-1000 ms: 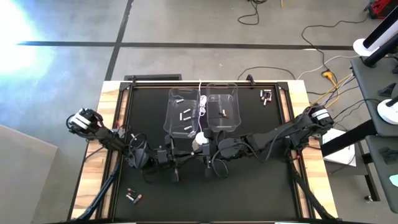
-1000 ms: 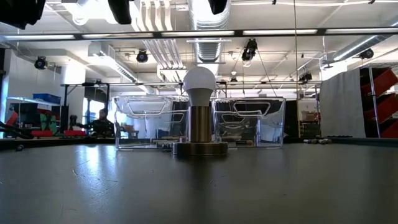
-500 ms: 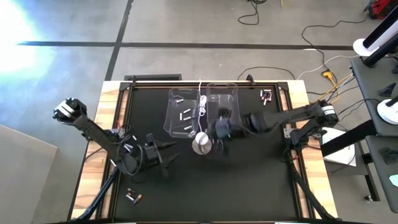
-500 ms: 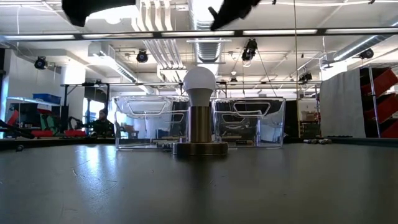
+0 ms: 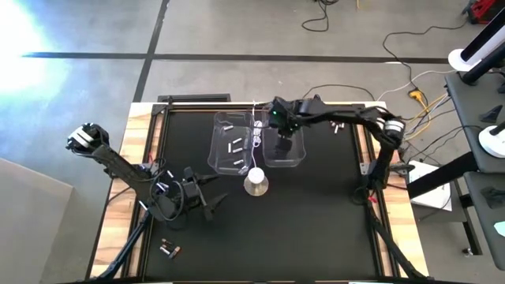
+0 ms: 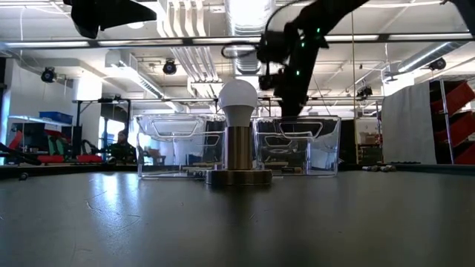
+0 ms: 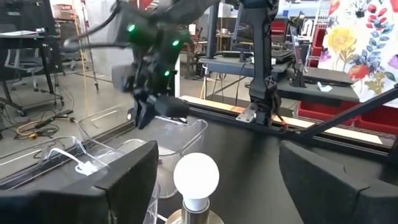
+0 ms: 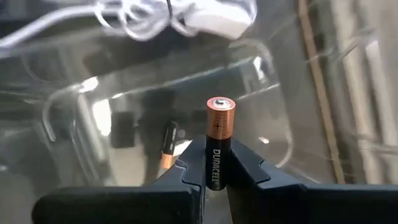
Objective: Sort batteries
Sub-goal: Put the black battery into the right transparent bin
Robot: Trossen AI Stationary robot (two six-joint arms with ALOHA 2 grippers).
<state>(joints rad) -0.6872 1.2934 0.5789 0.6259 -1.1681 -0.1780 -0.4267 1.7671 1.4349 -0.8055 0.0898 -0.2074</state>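
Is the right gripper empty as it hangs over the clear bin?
No, the right gripper is shut on a copper-topped battery standing upright between its fingers above the clear bin.

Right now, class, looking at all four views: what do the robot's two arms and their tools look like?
Both arms are dark, slender and jointed, with black cables looped along them. The left arm's elbow joint has a white cap, as does the right arm's. Small green lights glow near the right tool. The left tool has broad, flat black fingers; the right tool's fingers taper towards their tips.

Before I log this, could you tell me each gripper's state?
Left gripper: open, empty.
Right gripper: shut on a battery over the right bin.
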